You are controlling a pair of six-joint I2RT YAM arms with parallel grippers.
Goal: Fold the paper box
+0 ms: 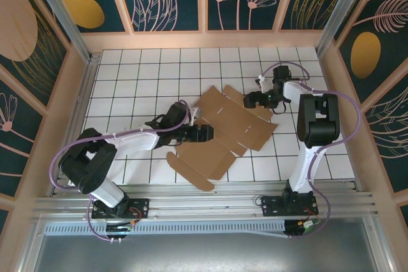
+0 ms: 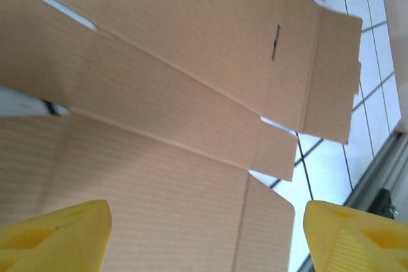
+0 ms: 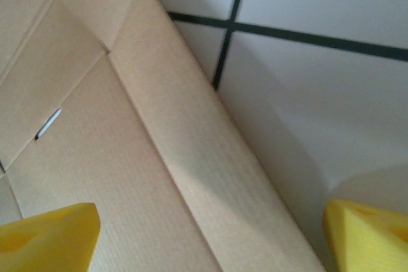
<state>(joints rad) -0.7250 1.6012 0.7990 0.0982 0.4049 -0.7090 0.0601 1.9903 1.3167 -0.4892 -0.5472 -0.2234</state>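
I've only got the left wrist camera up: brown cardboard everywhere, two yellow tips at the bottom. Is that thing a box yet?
Observer: Not yet. From the overhead camera, the paper box is one cut-out sheet spread out on the gridded table, with its flaps sticking out.
Visitor: And the other arm, is it anywhere near?
Observer: Yes. The right end effector is down at the sheet's far right edge, with its yellow fingers apart.
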